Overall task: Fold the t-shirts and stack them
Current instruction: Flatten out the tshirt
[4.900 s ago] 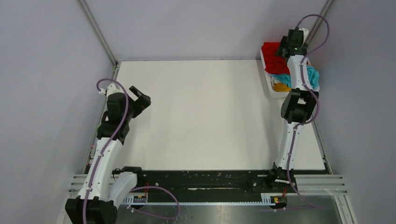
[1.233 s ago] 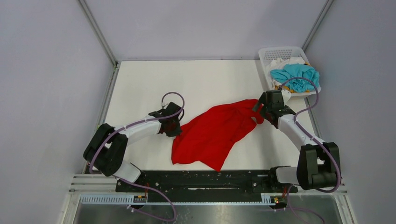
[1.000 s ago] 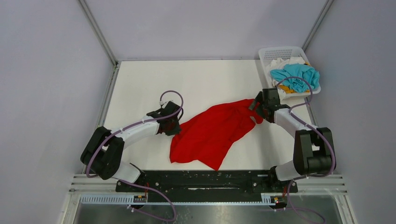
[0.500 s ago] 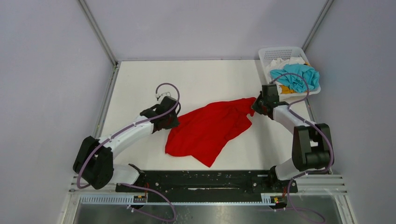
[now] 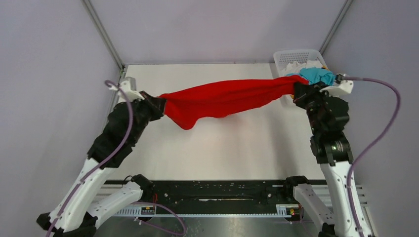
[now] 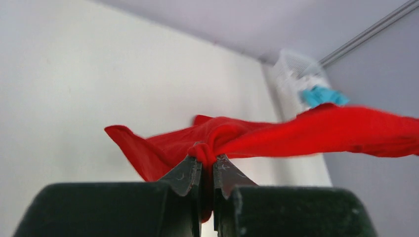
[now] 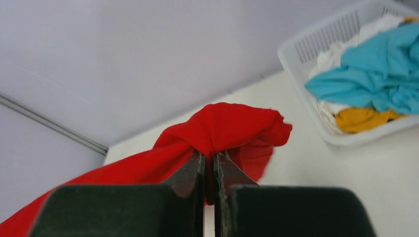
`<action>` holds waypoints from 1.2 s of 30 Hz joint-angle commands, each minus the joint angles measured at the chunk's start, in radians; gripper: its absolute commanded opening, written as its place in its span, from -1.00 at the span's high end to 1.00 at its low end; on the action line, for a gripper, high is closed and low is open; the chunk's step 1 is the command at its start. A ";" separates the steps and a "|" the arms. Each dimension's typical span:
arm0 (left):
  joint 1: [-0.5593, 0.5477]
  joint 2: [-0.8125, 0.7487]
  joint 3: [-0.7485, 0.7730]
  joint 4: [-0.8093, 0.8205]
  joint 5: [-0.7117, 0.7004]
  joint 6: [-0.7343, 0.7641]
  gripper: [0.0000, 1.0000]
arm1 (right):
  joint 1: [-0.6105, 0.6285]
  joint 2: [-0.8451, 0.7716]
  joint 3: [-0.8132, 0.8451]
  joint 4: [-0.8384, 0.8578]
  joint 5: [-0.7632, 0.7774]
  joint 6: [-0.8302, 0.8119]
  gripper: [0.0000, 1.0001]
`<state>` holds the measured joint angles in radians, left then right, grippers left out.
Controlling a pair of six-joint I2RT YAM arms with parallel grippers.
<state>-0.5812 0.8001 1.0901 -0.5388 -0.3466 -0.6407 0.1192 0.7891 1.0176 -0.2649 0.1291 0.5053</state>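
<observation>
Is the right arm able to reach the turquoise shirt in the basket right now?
Probably not yet. The turquoise shirt lies well below the right gripper, nothing between, but that gripper is shut on the red shirt stretched across to the left gripper; it must release first.

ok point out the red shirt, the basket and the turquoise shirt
red shirt (image 5: 222, 96), top view, middle of the stretched span
basket (image 7: 323, 35), right wrist view, slotted far wall
turquoise shirt (image 7: 375, 74), right wrist view, bunched middle

Stretched red t-shirt (image 5: 222, 97) bars the middle; basket (image 5: 282, 59) fills far-right corner.
</observation>
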 commanded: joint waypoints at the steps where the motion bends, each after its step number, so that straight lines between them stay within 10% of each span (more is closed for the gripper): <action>1: -0.002 -0.106 0.097 0.008 0.012 0.071 1.00 | 0.004 -0.130 0.113 -0.061 -0.011 -0.050 1.00; 17: -0.001 -0.233 0.150 -0.025 0.039 0.039 1.00 | 0.004 -0.184 0.331 -0.161 -0.087 -0.126 1.00; 25: 0.019 0.042 0.014 -0.124 -0.221 -0.066 0.81 | 0.004 0.118 0.171 -0.044 0.007 -0.130 1.00; 30: 0.245 0.412 -0.062 0.093 0.025 -0.021 0.85 | 0.004 0.505 0.138 0.103 0.062 -0.126 1.00; 31: 0.286 0.513 -0.036 0.127 0.107 -0.015 0.54 | 0.004 0.592 0.166 0.125 0.064 -0.133 0.88; 33: 0.331 0.684 0.071 0.127 0.221 -0.008 -0.83 | 0.004 0.770 0.282 0.090 0.066 -0.142 0.33; 36: 0.337 0.798 0.220 0.064 0.197 0.003 -0.98 | 0.006 0.954 0.485 -0.055 0.061 -0.164 -0.95</action>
<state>-0.2653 1.5261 1.1233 -0.5007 -0.2443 -0.6609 0.1234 1.6184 1.2667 -0.2581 0.1463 0.3809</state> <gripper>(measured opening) 0.956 0.579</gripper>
